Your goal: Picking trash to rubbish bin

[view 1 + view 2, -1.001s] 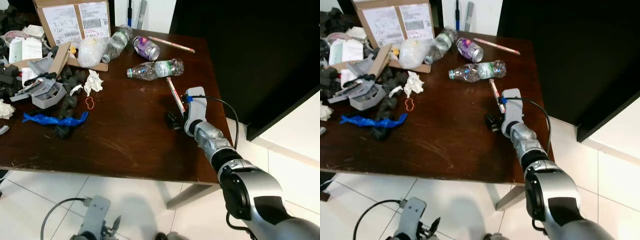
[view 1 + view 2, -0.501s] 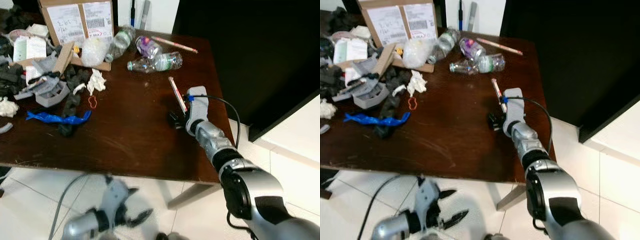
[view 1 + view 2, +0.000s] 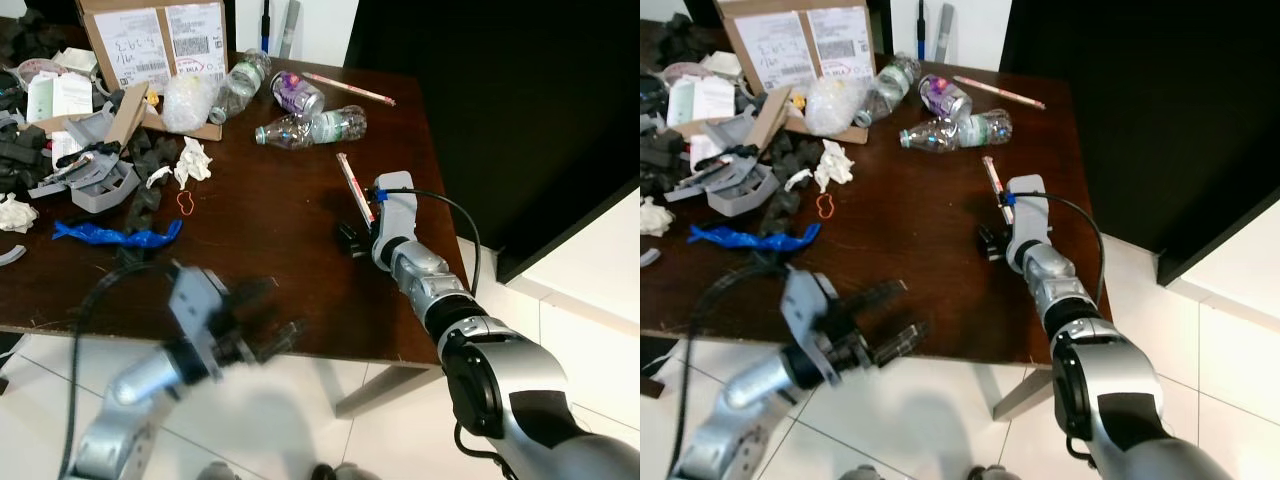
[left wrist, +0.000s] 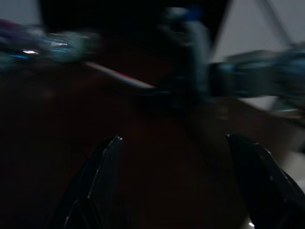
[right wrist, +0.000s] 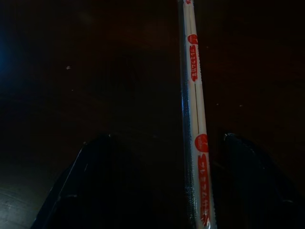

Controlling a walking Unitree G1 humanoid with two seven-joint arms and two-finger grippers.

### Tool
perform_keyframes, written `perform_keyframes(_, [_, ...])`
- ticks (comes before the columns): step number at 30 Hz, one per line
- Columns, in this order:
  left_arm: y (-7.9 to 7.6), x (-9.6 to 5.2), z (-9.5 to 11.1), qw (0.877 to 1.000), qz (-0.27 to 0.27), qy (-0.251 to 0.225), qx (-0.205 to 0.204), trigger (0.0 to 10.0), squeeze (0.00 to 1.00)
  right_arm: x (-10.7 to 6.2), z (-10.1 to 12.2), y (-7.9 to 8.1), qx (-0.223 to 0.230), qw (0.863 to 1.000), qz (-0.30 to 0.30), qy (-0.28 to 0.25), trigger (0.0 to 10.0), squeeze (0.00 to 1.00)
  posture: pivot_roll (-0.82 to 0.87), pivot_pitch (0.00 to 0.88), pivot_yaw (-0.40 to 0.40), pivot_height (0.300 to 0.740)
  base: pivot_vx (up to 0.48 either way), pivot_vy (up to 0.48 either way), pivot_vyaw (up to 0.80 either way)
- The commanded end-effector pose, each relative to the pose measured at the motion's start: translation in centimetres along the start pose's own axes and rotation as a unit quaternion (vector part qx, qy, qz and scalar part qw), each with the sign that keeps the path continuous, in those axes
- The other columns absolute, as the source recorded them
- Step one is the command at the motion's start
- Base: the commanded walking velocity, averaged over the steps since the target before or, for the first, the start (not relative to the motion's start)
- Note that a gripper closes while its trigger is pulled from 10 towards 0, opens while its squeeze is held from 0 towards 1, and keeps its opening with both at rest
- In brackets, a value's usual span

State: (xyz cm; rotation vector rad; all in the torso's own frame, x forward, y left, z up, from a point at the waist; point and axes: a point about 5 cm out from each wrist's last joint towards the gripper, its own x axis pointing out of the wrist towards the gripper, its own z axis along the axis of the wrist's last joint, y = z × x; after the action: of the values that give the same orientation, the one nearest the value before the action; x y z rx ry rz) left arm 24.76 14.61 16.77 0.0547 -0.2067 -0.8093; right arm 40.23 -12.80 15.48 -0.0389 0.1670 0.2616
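1. The wrapped chopsticks [image 5: 196, 119] are a thin pale pair sealed in a clear sleeve with red printing along it. They lie flat on the dark brown bench [image 3: 260, 250] near its right edge.
2. Their long axis runs from the bench's far side toward the near side, angled slightly to the right as it nears the robot. The near end passes between the fingers of the right gripper [image 3: 352, 238].
3. The right gripper rests low over the bench with its black fingers [image 5: 86, 186] spread wide on either side of the sleeve; whether they touch it cannot be told.
4. The left gripper [image 3: 885, 315] is raised at the bench's near edge, blurred, with its two long fingers spread apart and nothing between them.
5. Farther back lie a crushed clear plastic bottle [image 3: 312, 127] on its side, a purple drink can [image 3: 296, 95] and a second clear bottle [image 3: 238, 80].
6. A second wrapped chopstick pair [image 3: 345, 88] lies at the far right corner.
7. On the left are a cardboard box [image 3: 150, 45] with white labels, crumpled white tissue [image 3: 190, 162], a red rubber band [image 3: 184, 203], a blue plastic strip [image 3: 115, 235], a grey moulded tray [image 3: 95, 185] and dark foam pieces [image 3: 145, 200].
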Motion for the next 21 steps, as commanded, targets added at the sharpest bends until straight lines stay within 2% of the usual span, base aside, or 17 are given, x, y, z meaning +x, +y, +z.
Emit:
perform_keyframes(1, [0.1, -0.1, 0.3, 1.000, 0.023, 0.016, 0.005, 10.0, 0.00, -0.4, -1.8, -0.4, 0.002, 0.999, -0.009, 0.041, 10.0, 0.00, 0.29, 0.216, -0.121, 0.740, 0.000, 0.000, 0.00])
perform_keyframes(4, [1.0, -0.4, 0.9, 0.998, 0.057, 0.033, 0.014, 10.0, 0.00, -0.4, -1.9, -0.3, 0.001, 0.999, -0.009, 0.044, 10.0, 0.00, 0.30, 0.224, -0.125, 0.740, 0.000, 0.000, 0.00])
perform_keyframes(6, [1.6, -1.1, 0.2, 0.994, 0.087, 0.062, -0.001, 10.0, 0.00, -0.3, -2.0, -0.2, -0.002, 0.999, -0.009, 0.047, 10.0, 0.00, 0.30, 0.224, -0.125, 0.740, 0.000, 0.000, 0.00])
perform_keyframes(9, [1.7, -1.7, -0.7, 0.991, 0.097, 0.087, -0.012, 10.0, 0.00, -0.4, -2.1, -0.2, -0.008, 0.999, -0.011, 0.052, 10.0, 0.00, 0.30, 0.231, -0.126, 0.740, 0.000, 0.000, 0.00])
perform_keyframes(14, [1.8, -2.1, -1.2, 0.988, 0.114, 0.102, -0.020, 10.0, 0.00, -0.5, -2.4, -0.3, -0.010, 0.998, -0.016, 0.059, 10.0, 0.00, 0.30, 0.237, -0.127, 0.740, 0.000, 0.000, 0.00])
perform_keyframes(18, [1.6, -2.1, -1.2, 0.987, 0.116, 0.110, -0.015, 10.0, 0.00, -0.5, -2.6, -0.1, 0.039, 0.998, -0.008, 0.047, 10.0, 0.00, 0.29, 0.247, -0.129, 0.740, 0.000, 0.000, 0.00])
perform_keyframes(21, [1.4, -2.0, -1.1, 0.987, 0.114, 0.114, -0.016, 10.0, 0.00, -0.6, -3.1, 0.0, 0.046, 0.997, -0.010, 0.056, 10.0, 0.00, 0.29, 0.251, -0.130, 0.740, 0.000, 0.000, 0.00])
